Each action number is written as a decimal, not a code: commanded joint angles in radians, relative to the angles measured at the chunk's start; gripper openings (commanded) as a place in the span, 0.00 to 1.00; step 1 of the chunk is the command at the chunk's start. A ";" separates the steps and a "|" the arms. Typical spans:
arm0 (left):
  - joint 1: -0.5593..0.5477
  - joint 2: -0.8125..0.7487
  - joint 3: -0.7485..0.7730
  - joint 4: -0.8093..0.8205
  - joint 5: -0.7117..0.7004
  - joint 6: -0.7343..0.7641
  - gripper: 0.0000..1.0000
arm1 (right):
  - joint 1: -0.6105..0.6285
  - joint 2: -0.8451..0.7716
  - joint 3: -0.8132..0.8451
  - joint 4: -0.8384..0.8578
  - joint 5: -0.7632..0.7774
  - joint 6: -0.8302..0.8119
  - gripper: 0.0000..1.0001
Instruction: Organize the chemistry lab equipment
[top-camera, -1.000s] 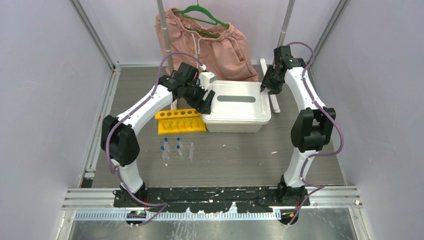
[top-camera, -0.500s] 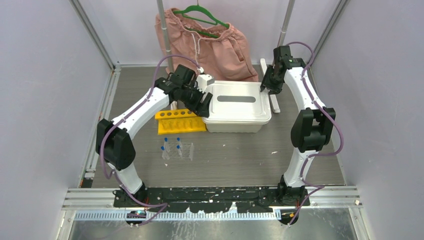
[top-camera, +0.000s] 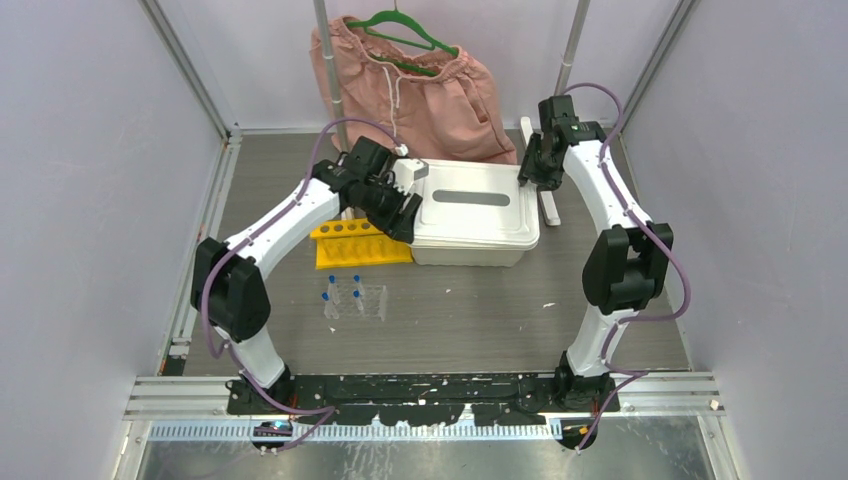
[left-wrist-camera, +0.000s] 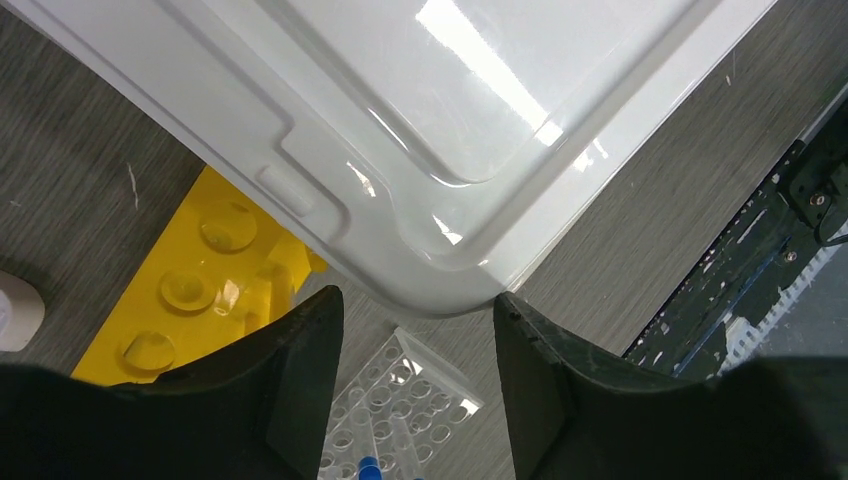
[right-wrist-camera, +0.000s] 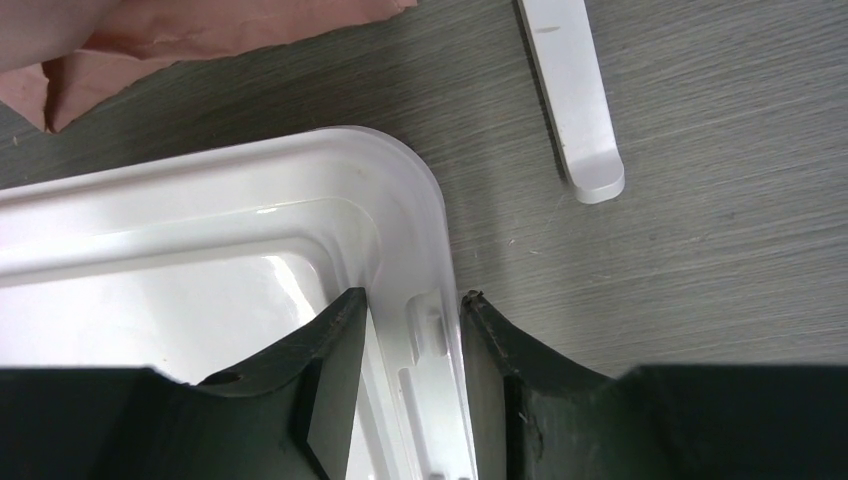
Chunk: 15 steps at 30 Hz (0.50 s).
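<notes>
Left end effector (left-wrist-camera: 418, 305) has its fingers apart, straddling the near-left corner of the white lidded rectangular plastic box (top-camera: 475, 222) with a visible gap on each side. Right end effector (right-wrist-camera: 413, 300) sits at the box's far-right corner, fingers part open on both sides of the lid rim. The box stands mid-table (top-camera: 480, 310); its opaque lid hides any contents. The yellow holed tube rack (top-camera: 358, 245) lies just left of the box, its far end covered by the left wrist in the top view. The clear plastic grid rack (top-camera: 368, 300) is nearer the arm bases, apart from the yellow rack, with four small clear blue-capped tubes (top-camera: 327, 297) in and beside it. In the left wrist view the grid rack is cut off by the fingers and the frame edge. A pale rounded object (left-wrist-camera: 15, 312) is cropped at that view's left edge, unidentifiable. A flat white strip (right-wrist-camera: 572, 90) lies right of the box. Pink shorts (top-camera: 440, 95) on a green hanger (top-camera: 400, 30) hang behind. Compared with a second ago, the left arm's elbow has swung left, its wrist has moved toward the box corner, and the box has stayed in place.
</notes>
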 joint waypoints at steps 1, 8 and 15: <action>0.001 -0.066 0.033 -0.004 0.051 0.033 0.57 | 0.017 -0.084 -0.004 0.017 0.011 -0.035 0.46; 0.002 -0.046 0.151 -0.023 0.069 0.077 0.61 | 0.016 -0.077 0.017 0.001 0.017 -0.048 0.52; 0.010 0.093 0.291 -0.003 -0.053 0.041 0.63 | 0.015 -0.093 0.042 -0.008 0.012 -0.053 0.71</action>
